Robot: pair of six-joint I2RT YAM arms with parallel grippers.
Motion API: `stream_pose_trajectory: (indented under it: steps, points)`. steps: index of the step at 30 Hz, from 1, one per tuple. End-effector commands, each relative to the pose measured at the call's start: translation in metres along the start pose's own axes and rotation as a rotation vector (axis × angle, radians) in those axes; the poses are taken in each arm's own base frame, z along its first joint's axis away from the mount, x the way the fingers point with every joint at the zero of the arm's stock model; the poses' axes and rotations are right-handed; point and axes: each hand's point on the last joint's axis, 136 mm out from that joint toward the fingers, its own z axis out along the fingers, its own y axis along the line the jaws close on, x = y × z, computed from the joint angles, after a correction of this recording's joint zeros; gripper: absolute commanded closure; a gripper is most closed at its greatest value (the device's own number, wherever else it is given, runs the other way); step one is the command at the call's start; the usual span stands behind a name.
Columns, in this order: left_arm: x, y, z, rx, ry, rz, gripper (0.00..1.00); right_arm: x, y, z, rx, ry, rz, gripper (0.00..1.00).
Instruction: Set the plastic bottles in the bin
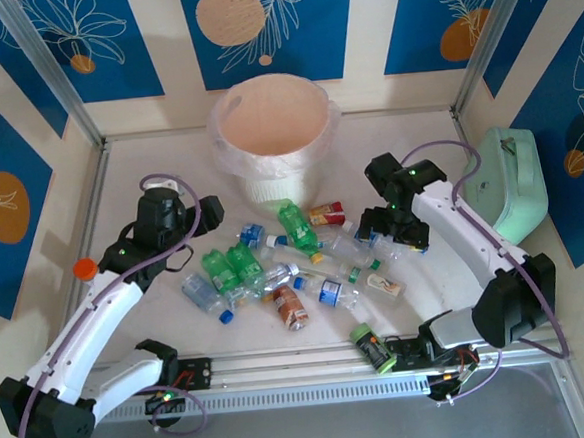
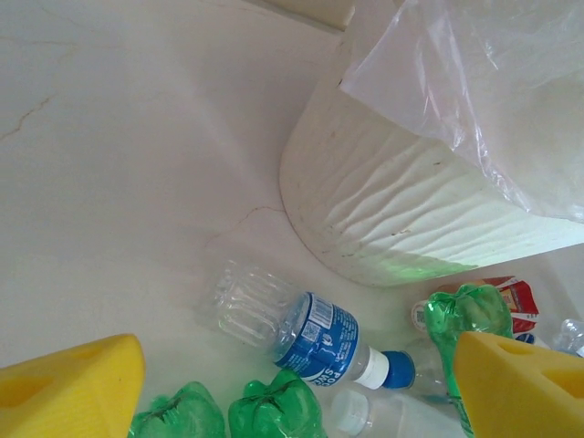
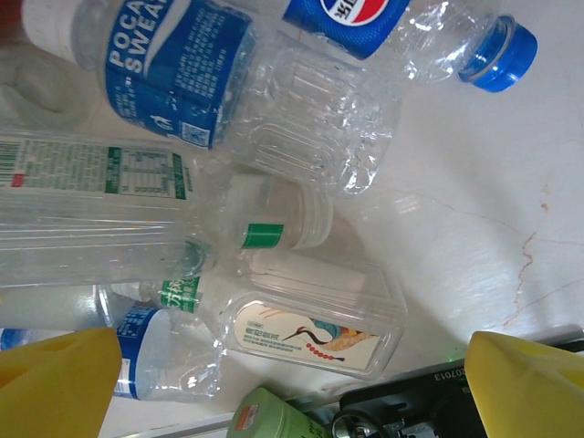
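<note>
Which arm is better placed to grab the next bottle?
Right, probably: the right pincer hangs open, close over the pile, a flat clear bottle between its fingers. The left pincer, also open, looks farther from its blue-labelled bottle, by the bin.

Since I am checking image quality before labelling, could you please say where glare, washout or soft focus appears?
Top external: even light, sharp, but the bin interior looks washed-out peach. Left wrist: table bleached pale, bag liner glaring, left fingers soft. Right wrist: labels crisp, clear bottles glinting, right fingers blurred.
</note>
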Motion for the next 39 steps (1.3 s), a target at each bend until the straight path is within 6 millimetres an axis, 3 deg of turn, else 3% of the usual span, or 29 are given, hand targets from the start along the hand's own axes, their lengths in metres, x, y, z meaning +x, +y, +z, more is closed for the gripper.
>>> stream_pose_trajectory:
  steps: [1,9,15,21,30,34,39]
  points:
    - [0.008,0.001,0.000,0.001,0.022,-0.042,0.13,0.003,-0.013,0.008,0.044,0.034,0.048,0.02]
    - [0.013,-0.003,0.005,0.023,0.049,-0.066,0.13,-0.047,-0.029,0.031,0.076,0.061,0.114,0.01]
    - [0.017,-0.003,0.004,0.033,0.063,-0.071,0.13,-0.073,-0.031,0.054,0.058,0.091,0.125,0.01]
    - [0.020,-0.002,0.007,0.021,0.086,-0.074,0.13,-0.085,-0.029,0.073,0.093,0.159,0.075,0.01]
    - [0.017,-0.007,0.010,0.032,0.088,-0.077,0.13,-0.113,-0.042,0.082,0.120,0.169,0.173,0.01]
    - [0.015,-0.009,0.010,0.036,0.088,-0.071,0.13,-0.122,-0.042,0.081,0.111,0.157,0.180,0.01]
    - [0.016,-0.012,0.013,0.048,0.100,-0.071,0.14,-0.129,-0.039,0.096,0.090,0.177,0.164,0.01]
